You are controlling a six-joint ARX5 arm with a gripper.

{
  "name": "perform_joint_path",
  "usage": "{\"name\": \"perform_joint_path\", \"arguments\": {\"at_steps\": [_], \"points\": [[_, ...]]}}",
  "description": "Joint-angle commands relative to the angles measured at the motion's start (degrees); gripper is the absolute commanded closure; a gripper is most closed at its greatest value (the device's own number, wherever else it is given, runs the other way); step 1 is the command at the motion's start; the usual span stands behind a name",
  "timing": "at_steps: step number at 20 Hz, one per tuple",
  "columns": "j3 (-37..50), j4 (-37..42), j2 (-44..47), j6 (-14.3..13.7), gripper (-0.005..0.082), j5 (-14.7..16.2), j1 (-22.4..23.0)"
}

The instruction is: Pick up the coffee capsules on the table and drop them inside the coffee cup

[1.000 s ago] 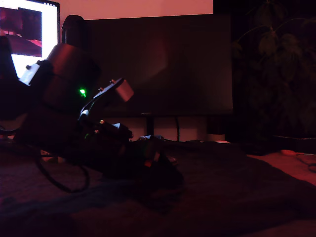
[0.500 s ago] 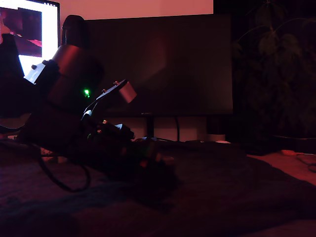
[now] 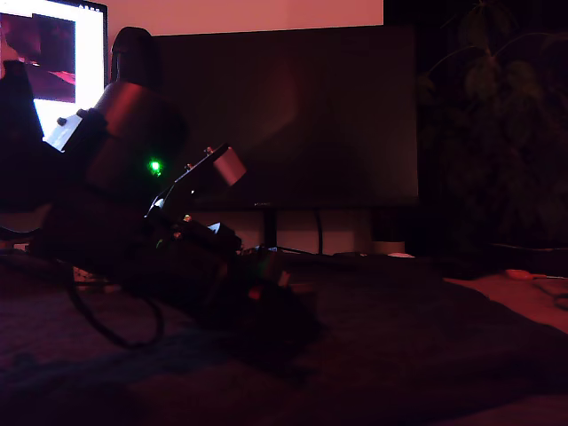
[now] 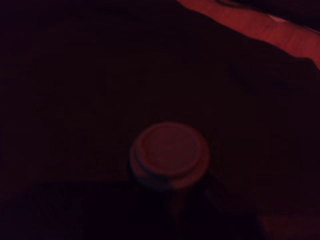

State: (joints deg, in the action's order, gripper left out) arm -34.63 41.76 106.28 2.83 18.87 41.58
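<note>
Very dark scene. We see the arm point(image 3: 133, 204) folded low over the table point(image 3: 426, 355), gripper point(image 3: 280, 306) down near the cloth at the exterior view's left-centre, likely so it can reach a capsule from above. The wrist view shows the coffee capsule point(image 4: 170, 155) right under the camera, flat round top facing up, resting on the dark cloth. We cannot tell how the jaws stand; the fingers are lost in shadow. We find no coffee cup in either view.

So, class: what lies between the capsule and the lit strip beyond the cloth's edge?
Only dark cloth with nothing on it, as the wrist view shows, from the capsule to the strip.
</note>
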Motion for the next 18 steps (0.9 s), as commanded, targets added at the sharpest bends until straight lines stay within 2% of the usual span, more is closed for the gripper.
{"name": "perform_joint_path", "arguments": {"at_steps": [1, 6, 11, 13, 18], "points": [[0.0, -1.4, -1.0, 0.2, 0.0607, 0.3, 0.2], [0.0, -5.1, -5.2, -0.3, 0.0607, 0.3, -0.2], [0.0, -11.0, -11.2, -2.8, 0.0607, 0.2, -1.0], [0.0, -13.8, -13.8, -4.6, 0.0607, 0.2, -1.9], [0.0, -19.2, -20.4, -6.3, 0.0607, 0.2, -6.2]]}}
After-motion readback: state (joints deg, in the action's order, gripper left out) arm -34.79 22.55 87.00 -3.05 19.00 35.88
